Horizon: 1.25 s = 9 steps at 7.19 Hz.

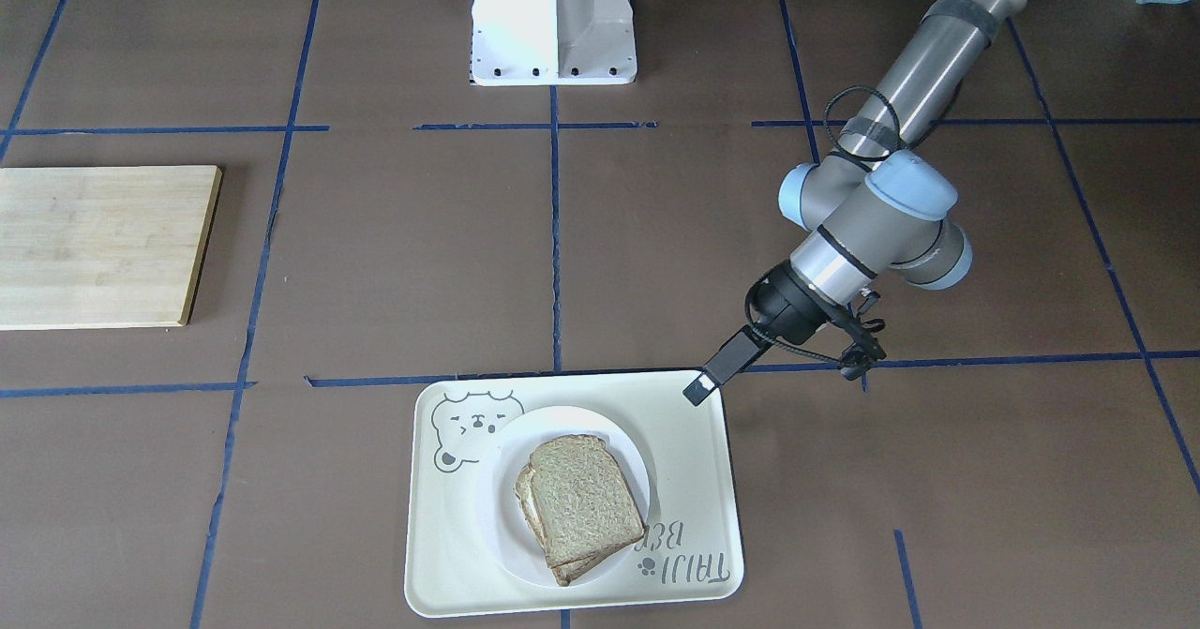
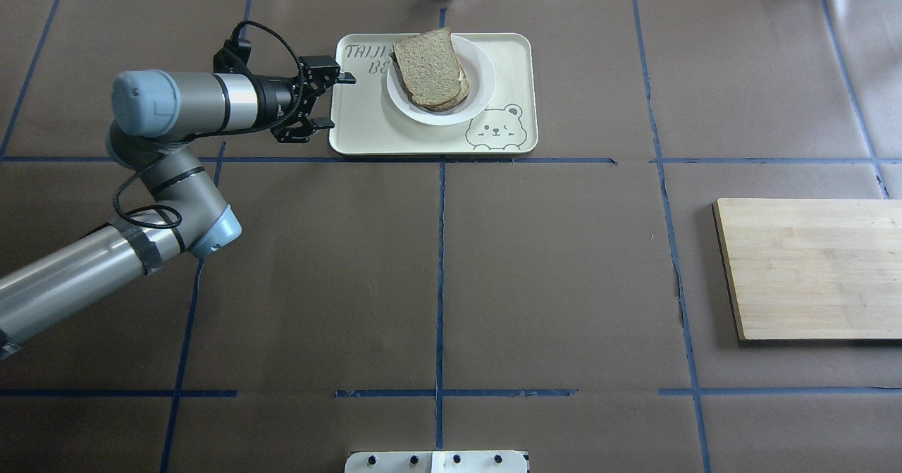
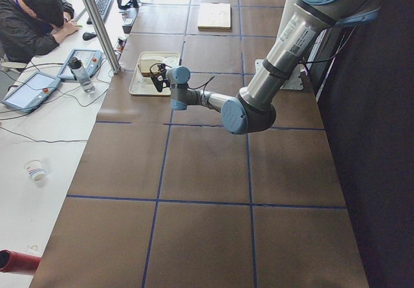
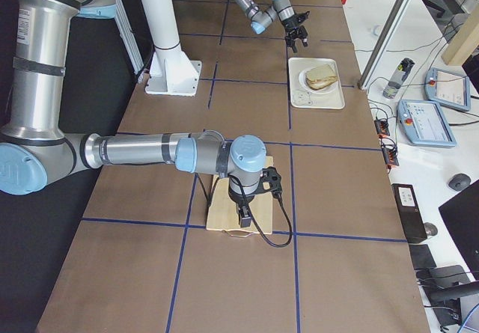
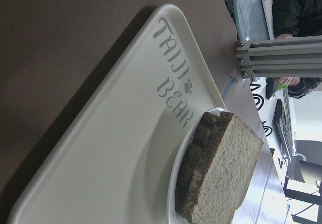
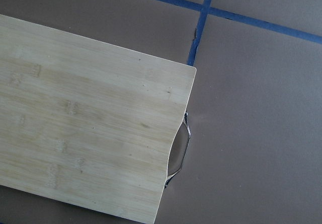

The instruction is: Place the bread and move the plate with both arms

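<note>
The bread (image 1: 586,498), a brown slice, lies on top of another slice on the white plate (image 1: 562,421), which sits on a cream bear tray (image 1: 450,535). All three also show in the overhead view: the bread (image 2: 428,68), the plate (image 2: 480,85) and the tray (image 2: 359,131). My left gripper (image 2: 335,101) is open and empty at the tray's left edge, by its corner (image 1: 717,366). The left wrist view shows the bread (image 5: 221,178) and the tray (image 5: 115,148) close by. My right gripper (image 4: 245,215) hovers over the wooden board; I cannot tell whether it is open or shut.
A wooden cutting board (image 2: 810,268) lies at the table's right; the right wrist view shows it (image 6: 90,128) with its metal handle (image 6: 180,153). The white robot base (image 1: 553,20) stands at the near edge. An operator (image 3: 32,16) sits beyond the far edge.
</note>
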### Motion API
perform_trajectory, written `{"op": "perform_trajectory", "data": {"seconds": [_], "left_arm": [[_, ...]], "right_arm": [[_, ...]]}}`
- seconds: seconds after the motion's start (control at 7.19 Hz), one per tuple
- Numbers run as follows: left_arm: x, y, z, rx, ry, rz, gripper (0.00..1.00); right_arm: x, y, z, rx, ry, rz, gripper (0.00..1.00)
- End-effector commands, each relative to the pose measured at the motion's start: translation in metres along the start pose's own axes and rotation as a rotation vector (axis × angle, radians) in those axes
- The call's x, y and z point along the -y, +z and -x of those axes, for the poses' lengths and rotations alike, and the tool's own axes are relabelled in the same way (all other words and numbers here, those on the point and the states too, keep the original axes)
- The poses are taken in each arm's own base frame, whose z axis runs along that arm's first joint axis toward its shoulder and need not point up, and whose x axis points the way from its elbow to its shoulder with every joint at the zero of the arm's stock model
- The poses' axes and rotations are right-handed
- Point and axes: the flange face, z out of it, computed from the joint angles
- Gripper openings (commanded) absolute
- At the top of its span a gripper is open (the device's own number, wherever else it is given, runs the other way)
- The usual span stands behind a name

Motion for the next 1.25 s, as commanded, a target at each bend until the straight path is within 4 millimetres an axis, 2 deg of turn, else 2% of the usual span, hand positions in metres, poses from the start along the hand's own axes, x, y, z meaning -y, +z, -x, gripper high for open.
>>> {"op": "perform_trajectory", "data": {"seconds": [0.0, 0.28, 0.56, 0.7, 0.83, 0.97, 1.11], "left_arm": [[0.020, -0.070, -0.026, 0.162, 0.193, 0.015, 1.00], [0.023, -0.128, 0.011, 0.410, 0.491, 0.033, 1.00], [0.030, -0.202, 0.028, 0.686, 0.772, 0.117, 1.00], [0.051, -0.246, 0.040, 0.780, 0.899, 0.173, 1.00], [0.076, -0.289, 0.062, 0.852, 1.003, 0.237, 1.00], [0.108, -0.334, 0.090, 0.899, 1.067, 0.269, 1.00], [0.132, -0.376, 0.112, 0.944, 1.061, 0.278, 1.00]], "right_arm": [[0.000, 0.001, 0.000, 0.000, 0.001, 0.001, 0.99], [0.000, 0.001, 0.000, 0.000, 0.000, 0.001, 0.99], [0.000, 0.001, 0.000, 0.000, 0.000, 0.001, 0.99], [0.000, 0.001, 0.000, 0.000, 0.000, 0.001, 0.99], [-0.001, 0.002, -0.001, 0.001, 0.002, 0.003, 0.99], [0.000, 0.002, -0.001, 0.001, 0.002, 0.003, 0.99], [-0.001, 0.002, -0.002, 0.001, 0.003, 0.004, 0.99]]}}
